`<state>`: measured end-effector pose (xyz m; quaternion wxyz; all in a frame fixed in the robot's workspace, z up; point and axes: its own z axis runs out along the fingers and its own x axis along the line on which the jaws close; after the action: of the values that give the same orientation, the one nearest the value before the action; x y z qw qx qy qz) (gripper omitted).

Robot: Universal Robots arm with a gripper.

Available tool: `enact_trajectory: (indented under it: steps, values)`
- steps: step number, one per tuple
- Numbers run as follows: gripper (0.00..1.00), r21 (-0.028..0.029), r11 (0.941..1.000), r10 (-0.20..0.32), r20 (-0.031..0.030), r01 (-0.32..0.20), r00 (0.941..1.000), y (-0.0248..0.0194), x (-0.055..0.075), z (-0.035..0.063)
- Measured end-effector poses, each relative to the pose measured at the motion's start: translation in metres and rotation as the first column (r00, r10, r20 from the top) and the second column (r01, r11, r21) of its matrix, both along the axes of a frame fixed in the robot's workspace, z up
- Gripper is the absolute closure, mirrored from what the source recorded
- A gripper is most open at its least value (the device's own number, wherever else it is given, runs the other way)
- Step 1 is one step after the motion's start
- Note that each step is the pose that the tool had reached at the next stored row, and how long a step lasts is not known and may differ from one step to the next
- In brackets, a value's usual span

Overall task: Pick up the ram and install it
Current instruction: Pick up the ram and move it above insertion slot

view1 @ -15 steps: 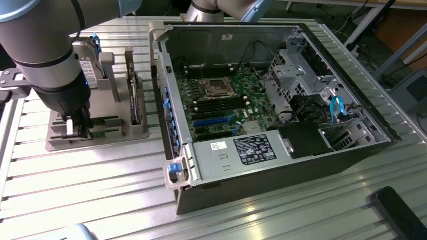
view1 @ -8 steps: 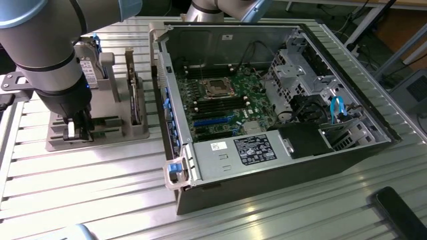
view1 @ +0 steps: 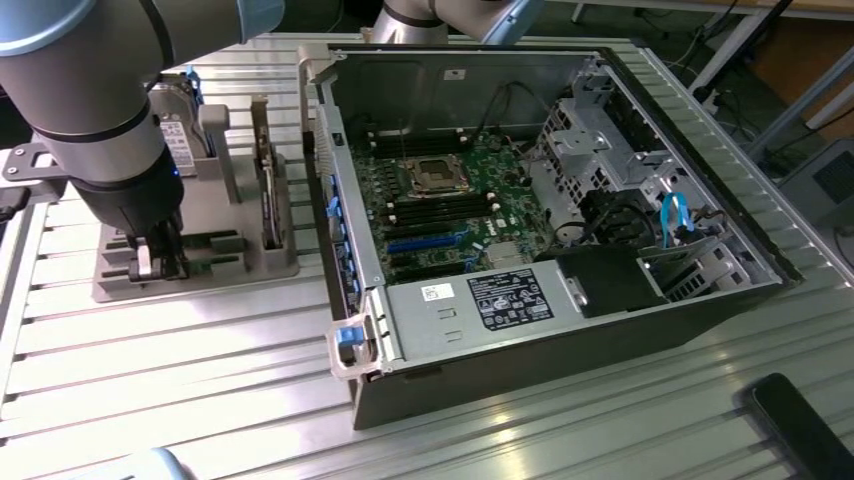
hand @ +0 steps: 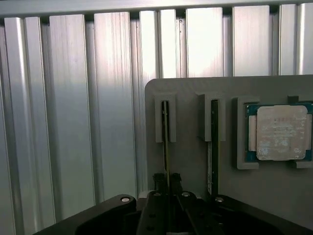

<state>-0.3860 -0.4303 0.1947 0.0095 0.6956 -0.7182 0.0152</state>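
Pincer pinching ram by its flat sides. Ram standing on edge in slot of grey holder on surface, twin stick sitting just beside. You are likely handling light, stiff, easy-to-break thing: be holding flat sides, squeezing gently. Writing on square chip looking too faint for reading.

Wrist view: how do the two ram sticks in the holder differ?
The outer ram sits pinched between the gripper's fingers; the inner ram, beside the processor, stands untouched. The outer ram shows a thin edge; the inner ram a wider dark face. Both stand on edge in slots of the grey holder.
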Motion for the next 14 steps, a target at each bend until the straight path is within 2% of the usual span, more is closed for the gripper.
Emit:
enact_trajectory:
  steps: [7,12,14]
  values:
    - [0.86,0.0004,1.0,0.0,0.0001,0.0,1.0,0.0013,0.0,0.0]
    - [0.86,0.0101,0.9999,0.0,-0.0018,0.0,1.0,0.0012,0.0,0.0106]
    - [0.86,0.0163,0.9999,0.0,-0.002,0.0,1.0,0.001,0.0,0.0155]
